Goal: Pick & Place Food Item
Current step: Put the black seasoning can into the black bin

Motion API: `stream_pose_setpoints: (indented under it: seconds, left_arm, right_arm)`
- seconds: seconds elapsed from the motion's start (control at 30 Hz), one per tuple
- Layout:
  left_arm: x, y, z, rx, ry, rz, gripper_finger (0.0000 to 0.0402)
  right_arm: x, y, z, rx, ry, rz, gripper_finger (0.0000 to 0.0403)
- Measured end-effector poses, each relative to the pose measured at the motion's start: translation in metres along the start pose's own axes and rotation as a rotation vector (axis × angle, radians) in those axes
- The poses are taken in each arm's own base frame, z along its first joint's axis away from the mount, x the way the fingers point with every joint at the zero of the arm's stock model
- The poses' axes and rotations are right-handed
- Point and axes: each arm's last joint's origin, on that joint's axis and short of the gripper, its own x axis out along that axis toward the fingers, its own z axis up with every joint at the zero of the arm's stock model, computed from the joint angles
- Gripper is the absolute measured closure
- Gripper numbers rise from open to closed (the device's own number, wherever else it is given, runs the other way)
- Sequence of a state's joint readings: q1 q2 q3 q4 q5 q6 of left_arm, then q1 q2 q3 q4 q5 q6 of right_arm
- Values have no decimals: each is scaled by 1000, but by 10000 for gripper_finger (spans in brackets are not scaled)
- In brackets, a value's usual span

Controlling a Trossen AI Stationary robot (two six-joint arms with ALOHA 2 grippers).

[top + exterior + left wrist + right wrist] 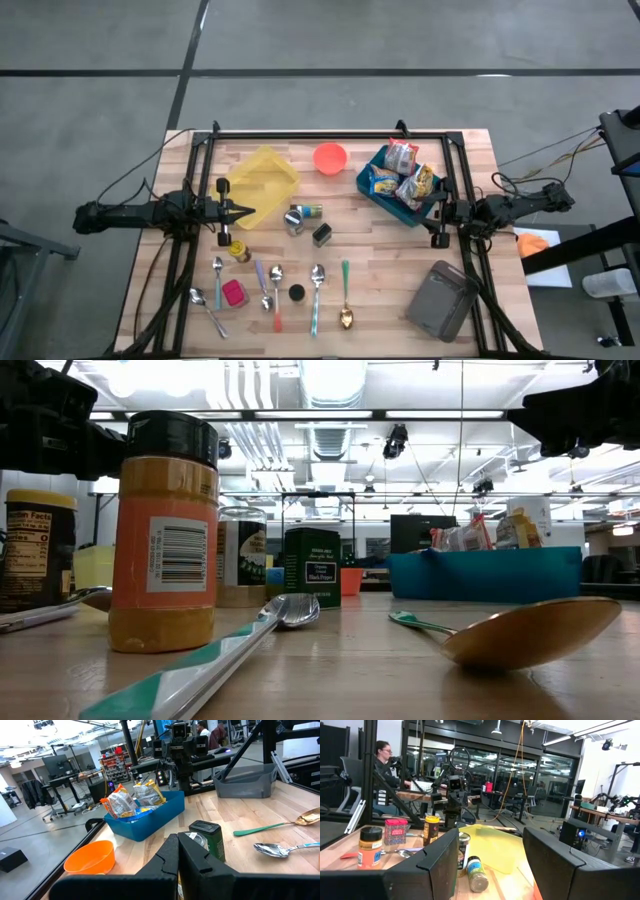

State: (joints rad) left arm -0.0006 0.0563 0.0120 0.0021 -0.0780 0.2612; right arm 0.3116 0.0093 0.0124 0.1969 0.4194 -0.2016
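While wood-plank table [380,270] sits in workshop, L jaws pressed together, R jaws spread, empty.

We count three snack packets [400,157] in one blue bin [378,189], one yellow tray [262,175], one orange bowl [330,158] and one grey container [441,301]. Six long utensils lie along the near side of the surface: four plain spoons [317,272], one gold spoon [346,318] with a green handle, and one more we cannot make out. Jars and tins [321,234] number about six.
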Motion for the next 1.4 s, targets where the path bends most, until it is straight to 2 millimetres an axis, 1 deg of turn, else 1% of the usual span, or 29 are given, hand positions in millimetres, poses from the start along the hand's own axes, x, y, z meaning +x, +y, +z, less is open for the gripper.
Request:
stream_pose_setpoints:
  seconds: [0.87, 1.0, 1.07, 1.13, 1.17, 1.2, 1.3, 1.4]
  left_arm:
    - [0, 0, 0, 0, 0, 0, 401]
    - [0, 0, 0, 0, 0, 0, 401]
    - [0, 0, 0, 0, 0, 0, 401]
    - [0, 0, 0, 0, 0, 0, 401]
    - [0, 0, 0, 0, 0, 0, 401]
    - [0, 0, 0, 0, 0, 0, 401]
    - [0, 0, 0, 0, 0, 0, 401]
    - [0, 0, 0, 0, 0, 0, 401]
  right_arm:
    - [0, 0, -1, -3, 6, 1, 184]
    - [0, -1, 3, 7, -25, -12, 184]
    - [1, -3, 8, 45, -74, -51, 184]
    - [1, -4, 13, 154, -123, -51, 184]
    - [2, -3, 14, 174, -129, -45, 183]
    - [3, -3, 14, 167, -116, -43, 184]
    - [8, -1, 13, 74, -59, -48, 184]
    - [16, 0, 20, 47, -21, -51, 184]
